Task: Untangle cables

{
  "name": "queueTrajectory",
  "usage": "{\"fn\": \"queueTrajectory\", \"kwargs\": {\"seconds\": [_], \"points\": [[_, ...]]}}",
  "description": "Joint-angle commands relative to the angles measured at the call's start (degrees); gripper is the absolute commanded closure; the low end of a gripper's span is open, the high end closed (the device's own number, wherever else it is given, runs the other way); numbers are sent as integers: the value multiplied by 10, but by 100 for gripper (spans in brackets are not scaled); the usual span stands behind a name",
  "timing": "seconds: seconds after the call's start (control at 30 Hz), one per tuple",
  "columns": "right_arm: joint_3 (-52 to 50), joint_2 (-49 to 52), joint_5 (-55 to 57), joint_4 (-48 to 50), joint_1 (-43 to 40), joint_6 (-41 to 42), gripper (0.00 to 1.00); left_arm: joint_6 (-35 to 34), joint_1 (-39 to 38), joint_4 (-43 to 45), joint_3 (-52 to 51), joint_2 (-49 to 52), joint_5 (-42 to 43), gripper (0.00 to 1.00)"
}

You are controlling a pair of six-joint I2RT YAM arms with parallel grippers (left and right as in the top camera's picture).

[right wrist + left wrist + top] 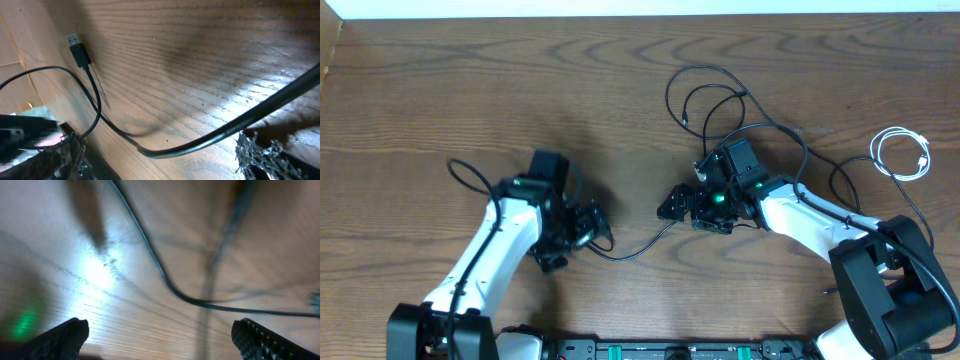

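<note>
A thin black cable [638, 247] lies on the wooden table [440, 90] and runs between my two grippers. More thin black cables [712, 100] loop behind the right arm. A white cable [902, 155] lies coiled at the far right. My left gripper [588, 228] is open just above the table; its wrist view shows wide-apart fingers [160, 332] with a blurred black cable [167, 282] ahead of them. My right gripper [672, 205] is open. In its wrist view the black cable [210, 140] passes between the fingers [160, 157], and a USB plug [76, 46] lies beyond.
Thick black arm cords [470, 172] [840, 182] arc beside the left arm and the right arm. The table's far edge [640, 14] meets a white surface at the top. The arm bases stand at the front edge.
</note>
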Motion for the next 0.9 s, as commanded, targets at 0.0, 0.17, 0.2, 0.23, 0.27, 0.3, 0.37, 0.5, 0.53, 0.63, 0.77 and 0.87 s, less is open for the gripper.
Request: {"fn": "queueTrajectory", "kwargs": {"seconds": [0.0,0.17,0.2,0.23,0.27,0.3,0.37,0.5,0.53,0.63,0.77,0.87], "points": [[-13,15,69,-11,6,-21,1,35,-4,-9,75,2,62,4],[-13,15,65,-13,6,-45,1,34,-52,43,123,2,160,34],[-13,15,59,-17,6,-60,1,24,-68,62,124,2,160,40],[-13,15,49,-20,5,-80,1,15,-83,77,123,2,160,42],[-13,15,28,-22,5,-112,1,5,-101,97,123,3,160,43],[-13,15,6,-22,4,-137,1,-4,-116,114,123,5,160,43],[-13,15,-27,-25,4,-170,1,-26,-148,156,124,10,160,42],[-13,15,-33,-35,4,-175,1,-57,-165,209,140,13,160,32],[-13,15,-33,-35,4,-175,1,-57,-159,201,152,13,160,30],[-13,15,-35,-34,5,-174,1,-33,-126,134,215,13,147,27],[-12,14,-49,-14,5,-181,1,12,-66,9,307,13,79,23],[4,14,-82,10,5,-181,3,39,-12,-67,354,12,52,20]]}}
